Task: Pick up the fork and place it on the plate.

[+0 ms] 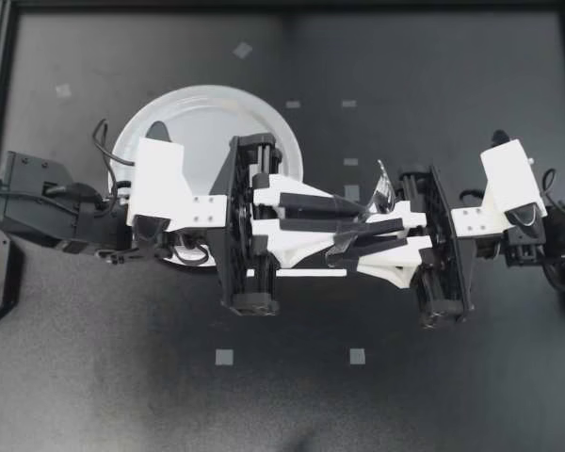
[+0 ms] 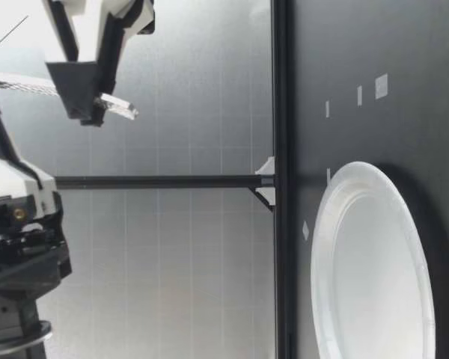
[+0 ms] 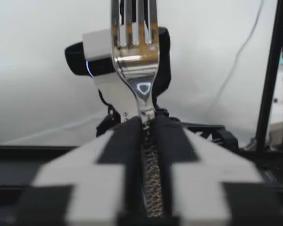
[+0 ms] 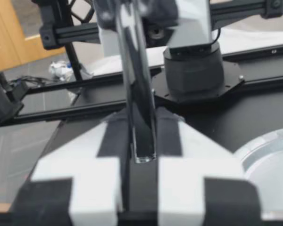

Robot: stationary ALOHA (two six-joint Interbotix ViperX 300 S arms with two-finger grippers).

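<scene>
A metal fork [image 1: 381, 186] hangs in the air over the middle of the table, just right of the white plate [image 1: 207, 102]. My left gripper [image 1: 363, 218] and my right gripper [image 1: 344, 247] meet there, fingers overlapping. In the left wrist view the fork [image 3: 134, 52] stands tines up, and my left gripper [image 3: 148, 141] is shut on its neck. In the right wrist view my right gripper [image 4: 141, 150] is shut on the fork's handle [image 4: 134, 94]. The low view shows the fork's end [image 2: 123, 111] sticking out of my right gripper [image 2: 90, 97], high above the plate [image 2: 325, 217].
Several small grey tape marks [image 1: 224, 356] dot the dark table. A white strip [image 1: 301, 273] lies under the grippers. A black frame rail [image 1: 282, 5] borders the far side. Part of the plate [image 4: 269, 155] lies under the left gripper.
</scene>
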